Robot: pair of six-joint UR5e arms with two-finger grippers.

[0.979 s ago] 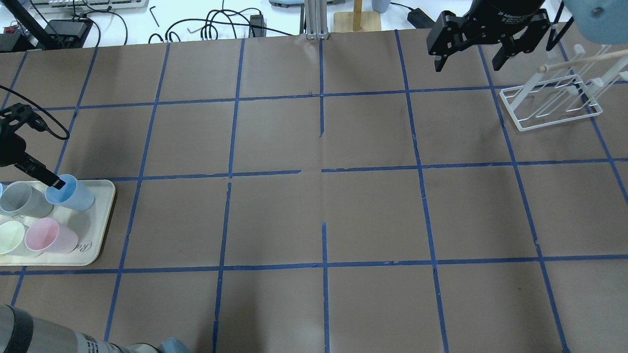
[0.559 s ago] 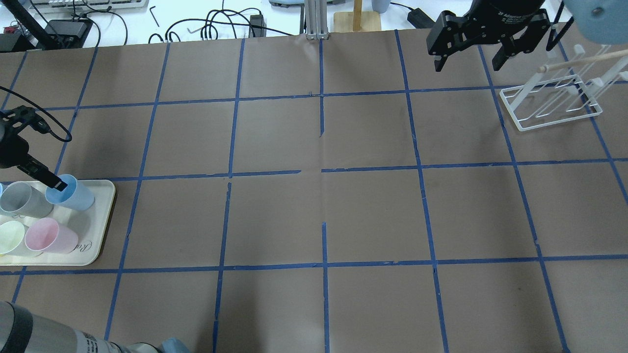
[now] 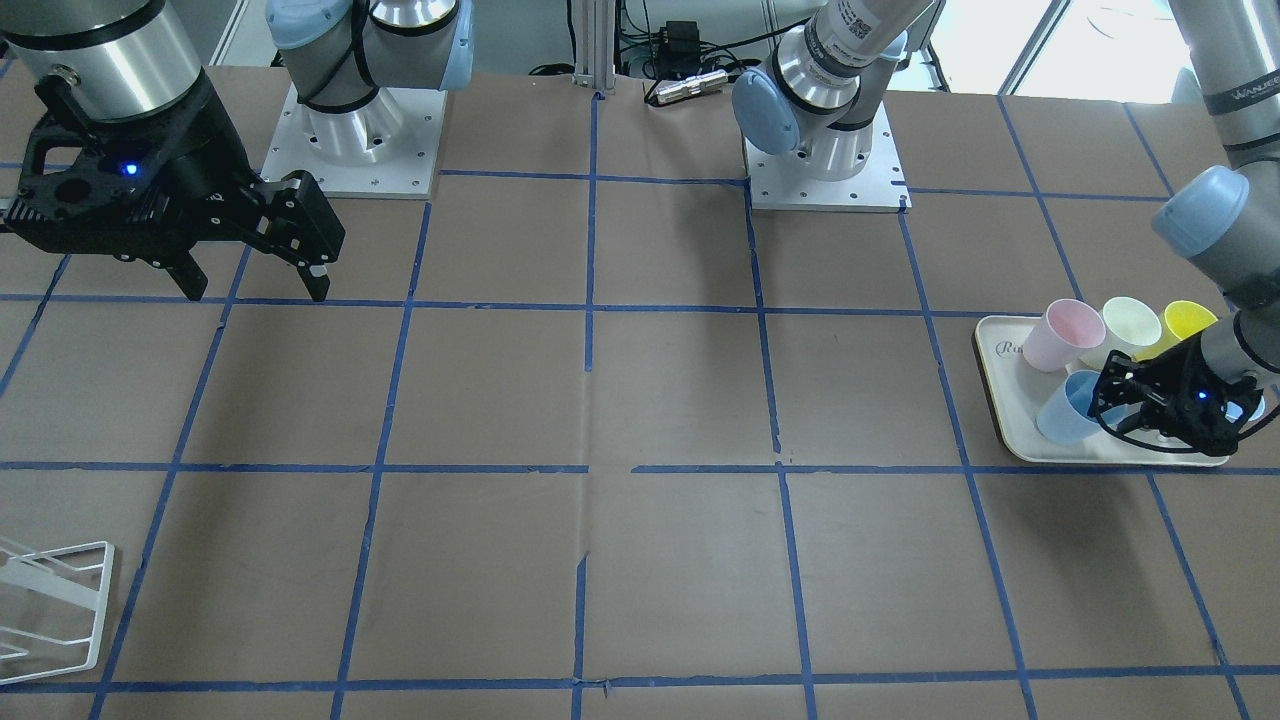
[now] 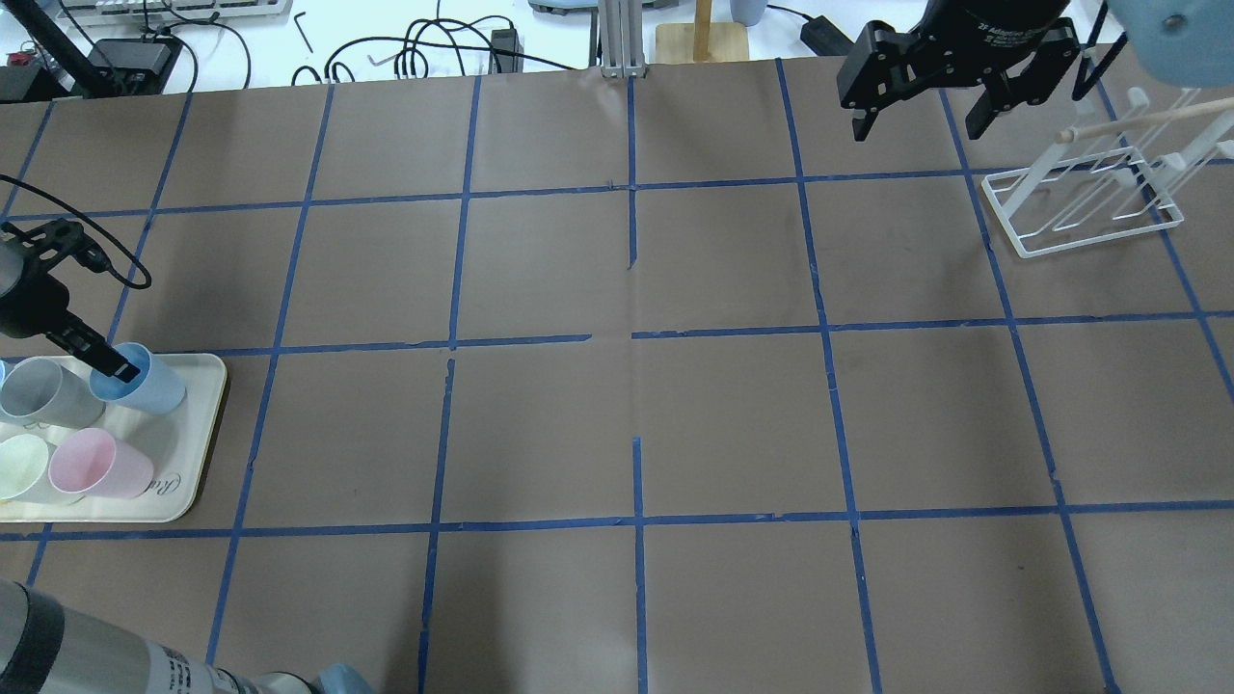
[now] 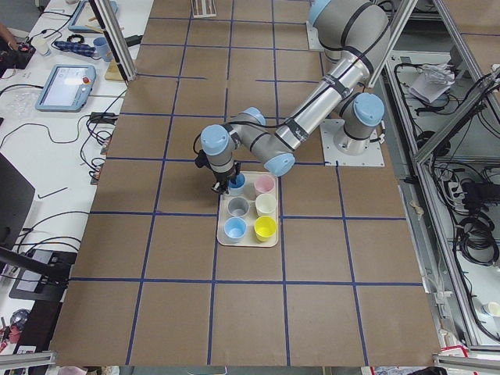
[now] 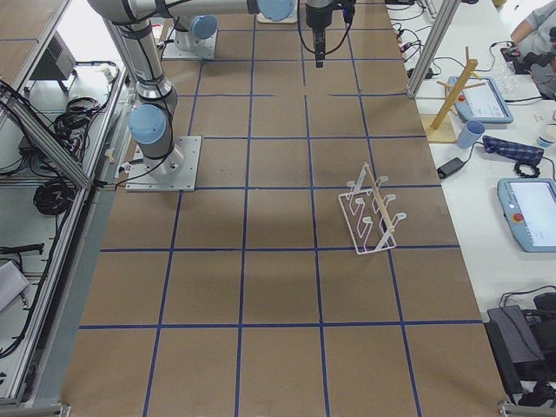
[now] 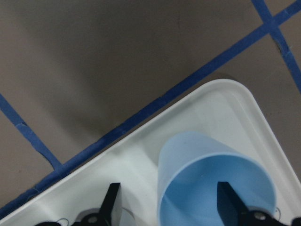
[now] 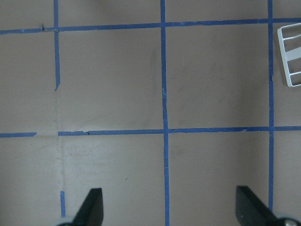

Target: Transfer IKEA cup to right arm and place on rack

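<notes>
The light blue IKEA cup (image 4: 145, 381) stands upright at the far right corner of the cream tray (image 4: 193, 453). It also shows in the front view (image 3: 1062, 412) and the left wrist view (image 7: 211, 183). My left gripper (image 4: 108, 364) is open. One finger (image 7: 229, 205) is inside the cup and the other finger (image 7: 111, 205) is outside, so they straddle its wall. My right gripper (image 4: 916, 114) is open and empty, high over the far right of the table, near the white wire rack (image 4: 1080, 207).
A grey cup (image 4: 48, 390), a pink cup (image 4: 96, 463) and a pale green cup (image 4: 24, 463) share the tray. The left side view shows a second blue cup (image 5: 235, 228) and a yellow cup (image 5: 264, 228). A wooden stand (image 6: 452, 95) is at the far edge.
My left gripper has shifted slightly, its finger sitting a bit deeper in the blue cup. The cup and the right arm have not visibly moved.
</notes>
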